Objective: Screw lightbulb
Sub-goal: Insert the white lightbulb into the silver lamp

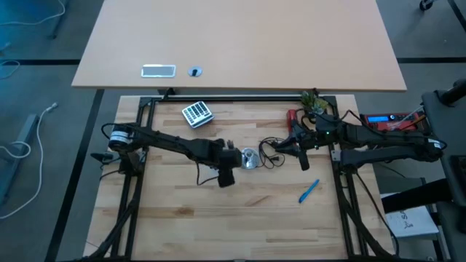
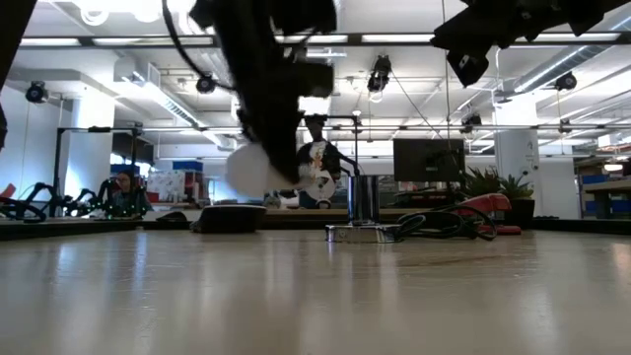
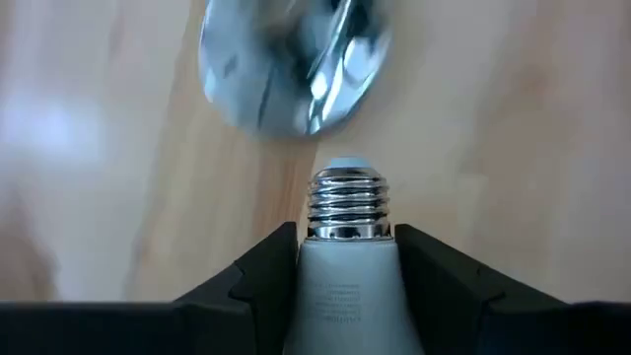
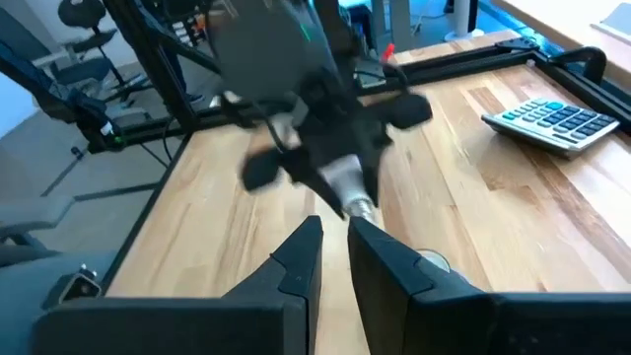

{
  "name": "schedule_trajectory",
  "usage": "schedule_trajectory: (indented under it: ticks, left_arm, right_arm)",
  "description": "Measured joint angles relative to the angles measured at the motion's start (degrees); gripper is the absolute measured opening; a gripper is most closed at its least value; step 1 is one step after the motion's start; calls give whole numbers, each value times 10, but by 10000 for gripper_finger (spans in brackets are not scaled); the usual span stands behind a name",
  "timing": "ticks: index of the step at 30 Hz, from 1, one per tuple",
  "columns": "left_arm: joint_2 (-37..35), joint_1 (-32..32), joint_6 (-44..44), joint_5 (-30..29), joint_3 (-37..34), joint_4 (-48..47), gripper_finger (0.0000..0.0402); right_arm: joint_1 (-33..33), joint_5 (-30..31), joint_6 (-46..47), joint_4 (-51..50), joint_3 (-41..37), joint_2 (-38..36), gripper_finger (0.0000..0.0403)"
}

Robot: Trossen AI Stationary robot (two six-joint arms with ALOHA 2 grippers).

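Lightbulb (image 3: 345,266): one only, clamped between the left gripper (image 3: 345,258) fingers, which stand part-open around its white neck, just behind the metal thread. Threaded end points forward out of the fingers, globe back toward the wrist. In the low view the bulb's frosted globe (image 2: 251,170) hangs clear above the table (image 1: 240,211), not touching it.

Handling, as a guess: light, rigid, smooth shell, probably slippery and breakable if squeezed hard. Neck hold looks right, since it leaves the thread free; a firm but gentle squeeze should be enough, keeping the bulb straight with the socket so the threads do not cross.

Socket (image 3: 291,64): one, shiny silver, just ahead of the bulb tip, apart from it, thread not yet entered. A black cord (image 1: 275,154) trails from it toward the right arm side.

Right gripper (image 4: 330,258): fingers nearly together with a thin gap, nothing between them, hovering just beyond the socket, opposite the left gripper and facing it.

Farther off, one each: a calculator (image 1: 196,113) beyond the left gripper, a blue pen (image 1: 309,191) on the right gripper's near side, a red stapler (image 1: 294,118) and a small plant (image 1: 314,102) behind the right arm.

Count: two grippers, one bulb, one socket.
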Motion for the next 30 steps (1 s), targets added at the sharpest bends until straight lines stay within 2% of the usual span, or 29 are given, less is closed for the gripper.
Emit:
schedule_trajectory:
  ticks: [7,13,18,20,24,30]
  left_arm:
    - [-4,-34,154,-53,81,6,133]
    - [-4,-39,201,-94,125,9,148]
    - [-3,-39,233,-152,127,8,135]
    - [-3,-40,238,-162,125,6,133]
    - [-3,-42,244,-173,124,7,142]
    - [-2,-47,245,-199,124,8,140]
  right_arm:
    - [11,1,-15,8,-5,53,62]
    - [25,1,-14,66,-5,118,66]
    - [29,3,-23,101,11,166,63]
    - [29,22,-27,94,23,183,66]
    - [31,59,-43,94,45,215,90]
    - [31,60,-60,97,76,246,143]
